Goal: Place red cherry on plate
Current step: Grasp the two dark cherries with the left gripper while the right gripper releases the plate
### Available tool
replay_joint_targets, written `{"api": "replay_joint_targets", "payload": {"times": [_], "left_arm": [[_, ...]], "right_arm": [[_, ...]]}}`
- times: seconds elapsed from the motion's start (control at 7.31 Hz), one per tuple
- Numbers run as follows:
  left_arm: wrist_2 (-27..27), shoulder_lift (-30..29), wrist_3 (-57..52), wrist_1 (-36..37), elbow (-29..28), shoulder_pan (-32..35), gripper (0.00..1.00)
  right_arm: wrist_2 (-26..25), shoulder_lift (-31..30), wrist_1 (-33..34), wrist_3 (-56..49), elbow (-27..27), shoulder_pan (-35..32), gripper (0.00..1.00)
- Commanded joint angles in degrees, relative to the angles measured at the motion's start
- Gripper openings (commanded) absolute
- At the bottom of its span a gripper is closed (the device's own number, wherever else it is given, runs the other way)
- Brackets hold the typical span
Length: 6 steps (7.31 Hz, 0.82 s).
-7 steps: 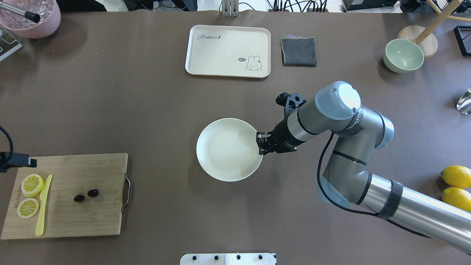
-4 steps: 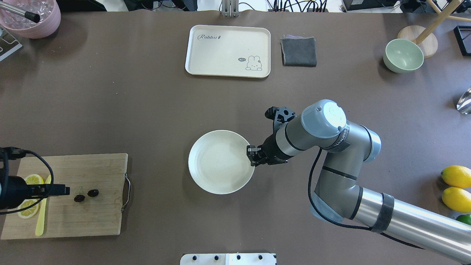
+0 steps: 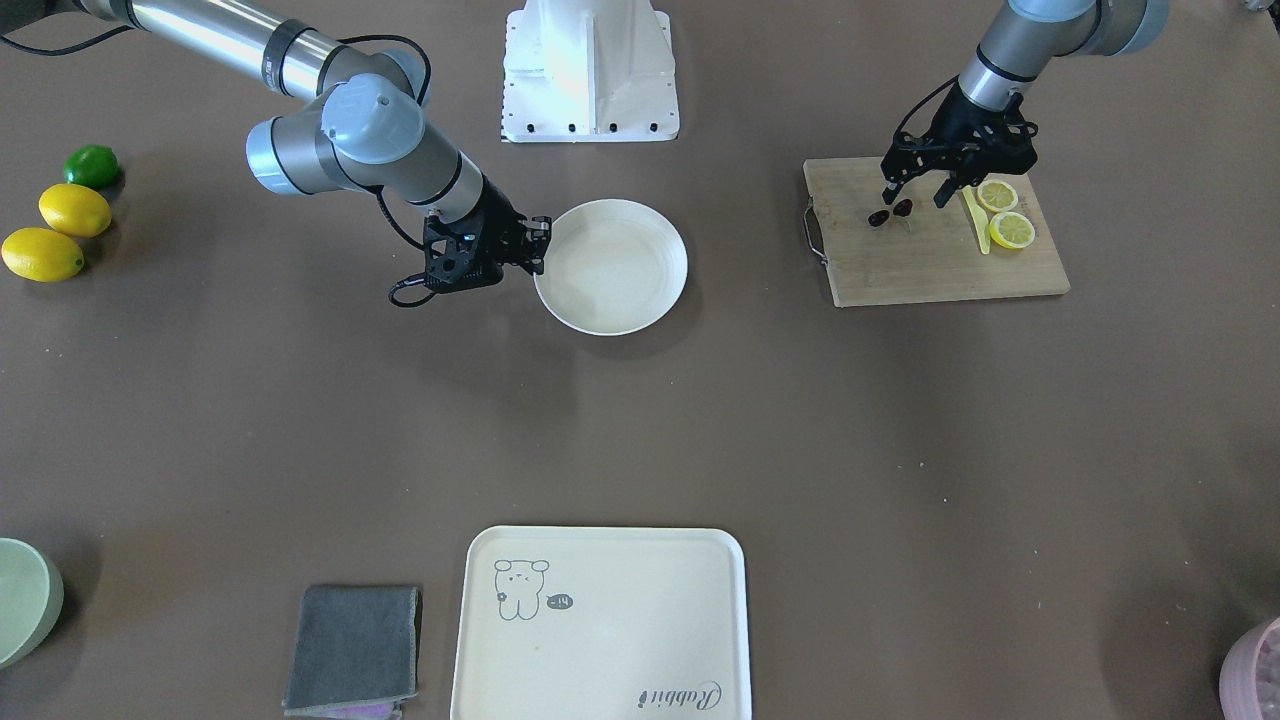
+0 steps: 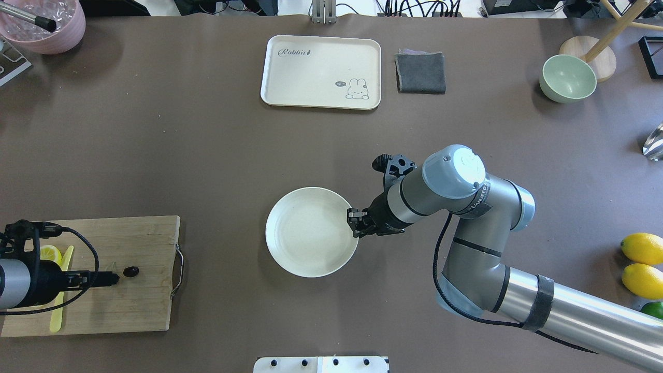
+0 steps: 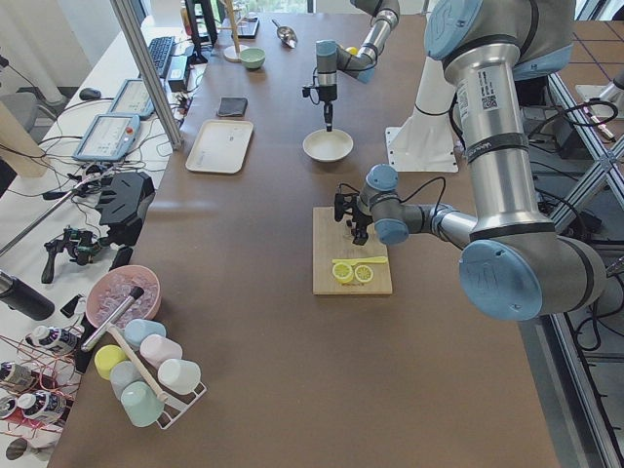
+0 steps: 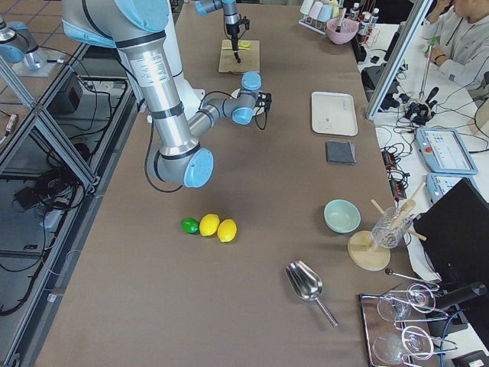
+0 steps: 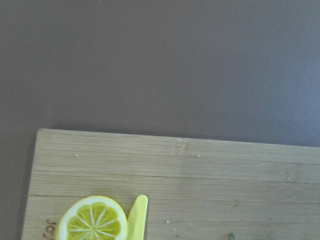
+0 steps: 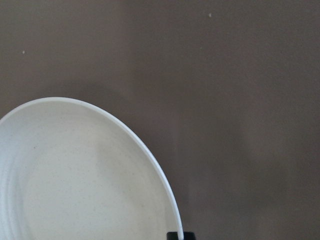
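Currently on record, pincers first, then outward.

1. Left gripper (image 3: 914,192): fingers spread apart with nothing between them, pointing down at the cutting board (image 3: 940,270) in the upper right of the front-facing view. Whether the tips touch the wood cannot be told.

2. Red cherry (image 3: 879,217): two tiny dark fruits side by side on the board, just below the spread fingers. In the overhead view, lower left, one fruit shows beside the fingertip and the other is covered by it. It lies well apart from the plate.
   - Handling, by judgement: very light, small, round and glossy, so likely to roll or slip out of a hard pinch.
   - The stems are thin and probably limp, so a lifted pair would dangle.
   - Best hold: close gently across the body of one fruit, or on both together where they lie close. The stem is too fine to grip reliably.

3. Lemon slices (image 3: 1010,230) and a yellow knife (image 3: 975,225): on the same board, on the side of the gripper away from the cherries. Not wanted.

4. Right gripper (image 4: 355,223): closed on the right rim of the plate (image 4: 311,233), which is empty and sits flat on the brown table (image 4: 207,155) at frame centre.
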<state>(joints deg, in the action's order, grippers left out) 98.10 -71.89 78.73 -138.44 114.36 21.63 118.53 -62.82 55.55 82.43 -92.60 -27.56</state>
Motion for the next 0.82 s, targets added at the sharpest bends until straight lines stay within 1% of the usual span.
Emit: {"api": "replay_joint_targets", "payload": {"times": [0.0,0.14,0.27,0.41,0.55,0.68], "left_arm": [[-0.10,-1.14,0.02,0.01,-0.80,-0.10,0.79],[-0.19,-1.14,0.10,0.01,-0.80,-0.27,0.69],[-1.15,-1.14,0.28,-0.07,-1.06,-0.45,0.54],[-1.68,-1.14,0.54,-0.07,-0.98,-0.88,0.37],[-1.77,-1.14,1.76,-0.07,-0.89,-0.89,0.08],[-1.69,-1.23,1.78,-0.07,-0.72,-0.89,0.00]], "right_arm": [[-2.23,-0.28,-0.26,0.10,-0.74,-0.03,0.99],[-5.29,-0.72,-0.26,0.10,-1.96,0.23,1.00],[-5.41,-0.73,-0.35,0.10,-1.97,0.32,1.00],[-5.41,-0.64,-0.35,0.10,-1.97,0.32,1.00],[-5.41,-0.64,-0.35,0.01,-1.97,0.32,1.00],[-5.41,-0.55,-0.35,0.01,-1.97,0.32,1.00]]}}
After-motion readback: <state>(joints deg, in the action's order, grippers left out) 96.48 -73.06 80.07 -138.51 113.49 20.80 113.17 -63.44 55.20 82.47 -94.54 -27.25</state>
